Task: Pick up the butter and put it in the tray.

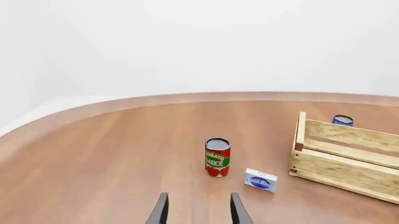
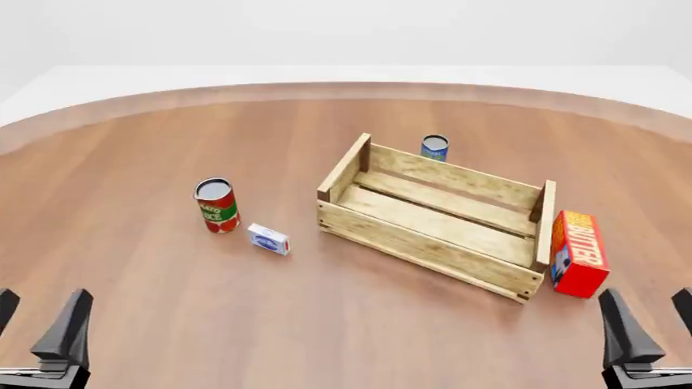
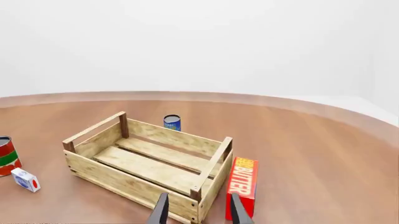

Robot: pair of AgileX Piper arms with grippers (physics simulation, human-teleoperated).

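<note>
One stiff, likely light butter carton (image 2: 578,253) stands just right of the tray (image 2: 430,240); pinch its broad faces. Both the right gripper (image 2: 647,322) and left gripper (image 2: 41,318) are open, empty

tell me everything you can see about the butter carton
The butter is a red rectangular carton with white "BUTTER" lettering, an orange-yellow far end and a blue patch on its left face. It looks like printed card, closed and undamaged. It stands on a long edge on the table, right beside the tray's right end. No gripper touches it.
</note>
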